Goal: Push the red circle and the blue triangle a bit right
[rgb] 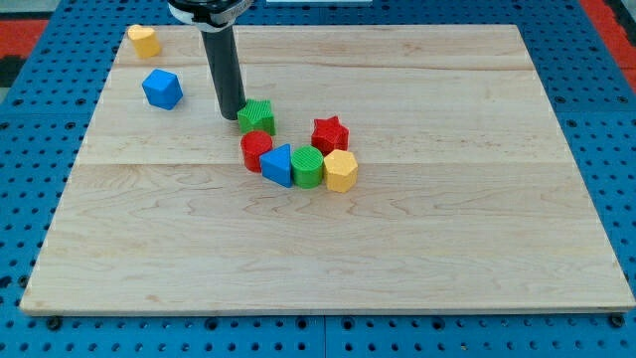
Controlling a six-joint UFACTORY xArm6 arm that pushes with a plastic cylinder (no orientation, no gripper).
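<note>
Red circle and blue triangle are sitting side by side near the middle of the wooden board, a little toward the view's left, the triangle touching the circle on its right and lower side. A green cylinder is pressing against the triangle's right side, and a yellow block, roughly hexagonal, is resting against the cylinder in turn. A red star is lying just above those two, touching or nearly touching them. Together these pieces are forming a curved row.

My tip is resting on the board just left of a green block, whose shape I cannot make out exactly; the two are touching or very nearly so. That green block is sitting just above the red circle. The rod is standing upright and is holding nothing, having no jaws to open or close.

Well apart, toward the view's top left, a blue cube is lying alone, and a yellow block is sitting near the board's corner.
</note>
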